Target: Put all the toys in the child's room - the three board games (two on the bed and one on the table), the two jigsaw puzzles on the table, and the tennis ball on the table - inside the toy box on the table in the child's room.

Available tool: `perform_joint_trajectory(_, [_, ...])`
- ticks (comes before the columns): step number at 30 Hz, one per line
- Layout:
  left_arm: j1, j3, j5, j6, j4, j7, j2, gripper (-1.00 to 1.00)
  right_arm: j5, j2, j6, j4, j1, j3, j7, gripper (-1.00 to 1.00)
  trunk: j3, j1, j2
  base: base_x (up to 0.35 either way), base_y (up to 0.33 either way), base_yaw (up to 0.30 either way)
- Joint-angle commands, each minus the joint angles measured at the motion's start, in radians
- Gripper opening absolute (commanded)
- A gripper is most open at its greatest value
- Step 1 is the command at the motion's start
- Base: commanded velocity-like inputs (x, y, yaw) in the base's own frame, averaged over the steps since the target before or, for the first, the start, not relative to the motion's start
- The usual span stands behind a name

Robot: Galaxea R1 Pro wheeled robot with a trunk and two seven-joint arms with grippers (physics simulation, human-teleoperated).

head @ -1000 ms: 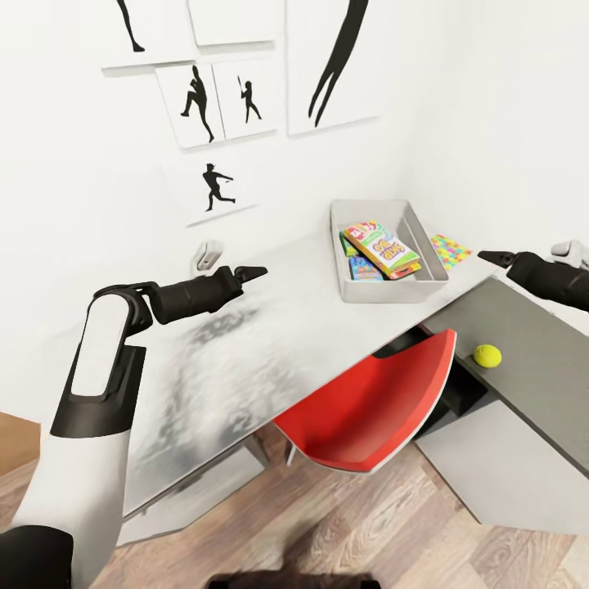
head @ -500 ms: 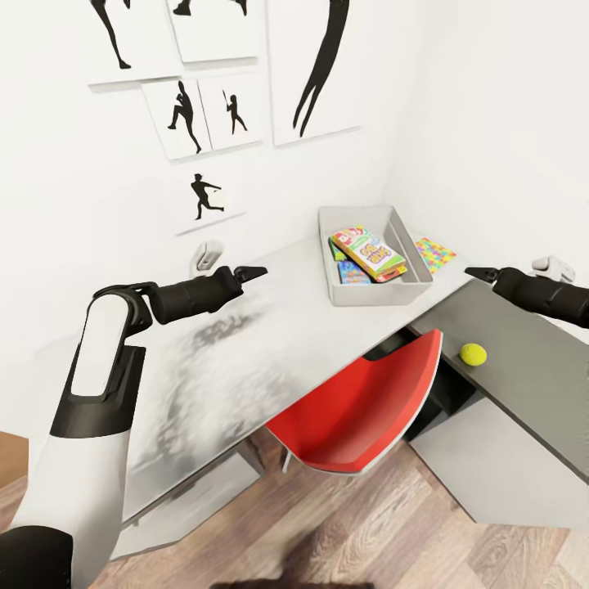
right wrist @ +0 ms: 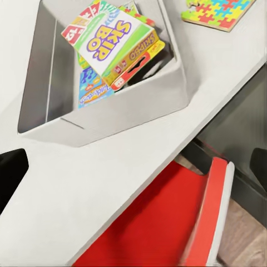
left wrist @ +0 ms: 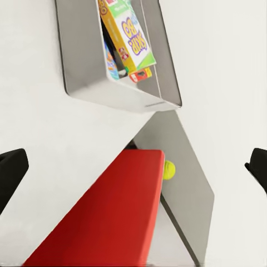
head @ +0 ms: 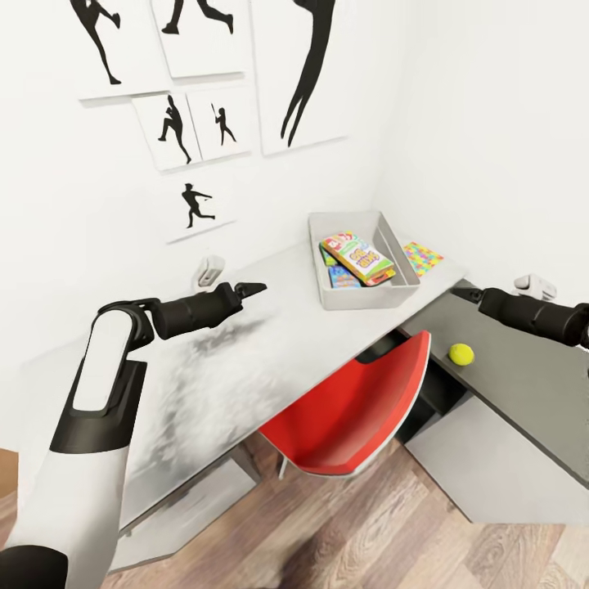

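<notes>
Tennis ball sat alone on the dark grey panel beside the red chair, well apart from the toy box. Toy box stood on the worktop near the wall corner, holding stacked board games, Skip-Bo on top and tilted. One jigsaw puzzle lay flat just beside the box.

My right end effector hovered near the ball; I could not tell its spread. Left end effector was spread wide, carrying nothing.

Risks, as I judged: ball rolling off the panel if nudged; thin puzzle hard to lift flat; the tilted stack leaving little level room.
</notes>
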Motion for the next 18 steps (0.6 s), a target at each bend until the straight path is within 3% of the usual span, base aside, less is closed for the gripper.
perform_joint_trajectory(1, [-0.001, -0.001, 0.01, 0.0, -0.001, 0.01, 0.001, 1.0, -0.01, 0.0, 0.004, -0.001, -0.001, 0.0, -0.01, 1.0, 0.0, 0.001, -0.002, 0.0, 0.0, -0.082])
perform_joint_trajectory(11, [0.05, -0.005, 0.01, 0.002, -0.002, -0.005, -0.005, 1.0, -0.009, -0.001, 0.004, -0.015, 0.033, 0.007, -0.009, 1.0, 0.016, 0.001, -0.002, 0.0, 0.0, -0.089])
perform_joint_trajectory(18, [0.097, -0.038, 0.01, 0.001, -0.002, -0.088, -0.013, 1.0, -0.009, -0.001, 0.004, -0.029, 0.051, 0.01, -0.01, 1.0, 0.027, 0.001, -0.002, 0.0, 0.0, -0.095])
